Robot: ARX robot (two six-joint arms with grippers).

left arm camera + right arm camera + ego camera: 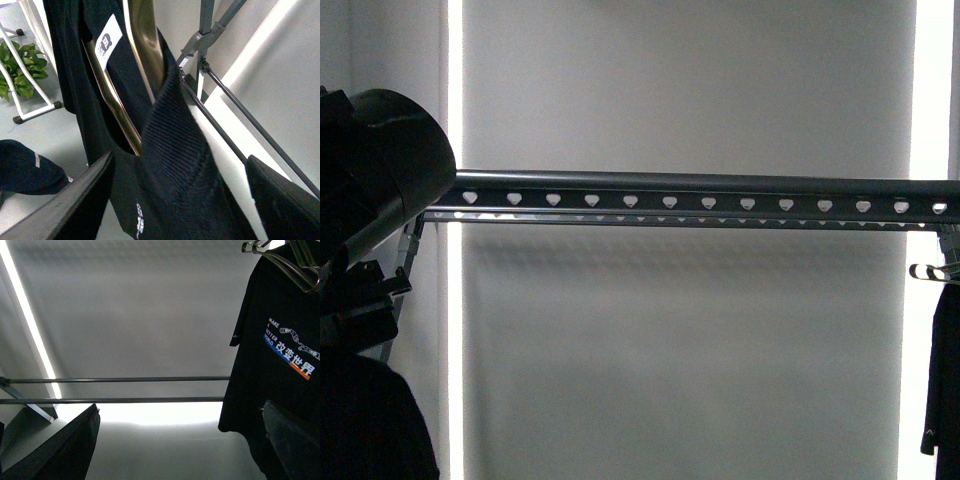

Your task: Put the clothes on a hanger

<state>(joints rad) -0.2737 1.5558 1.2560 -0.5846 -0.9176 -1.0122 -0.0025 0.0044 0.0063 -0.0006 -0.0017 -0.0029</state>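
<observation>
Hanging on a metal hanger (pixel 287 271) at the perforated grey rail's (pixel 705 195) right end, the printed black T-shirt (pixel 280 375) seemed done; the right gripper (pixel 180 407) gaped empty, the left gripper's (pixel 179 159) jaws stood wide around a black garment's ribbed collar (pixel 175 130), needing clean withdrawal.

A plain grey wall (pixel 690 90) stands behind, with narrow bright strips of light (pixel 454 100) at both sides. A dark metal rail (pixel 700 195) with holes crosses it. On the pale floor (pixel 55 140) a green plant (pixel 17 65) sits beside a white frame (pixel 30 100).
</observation>
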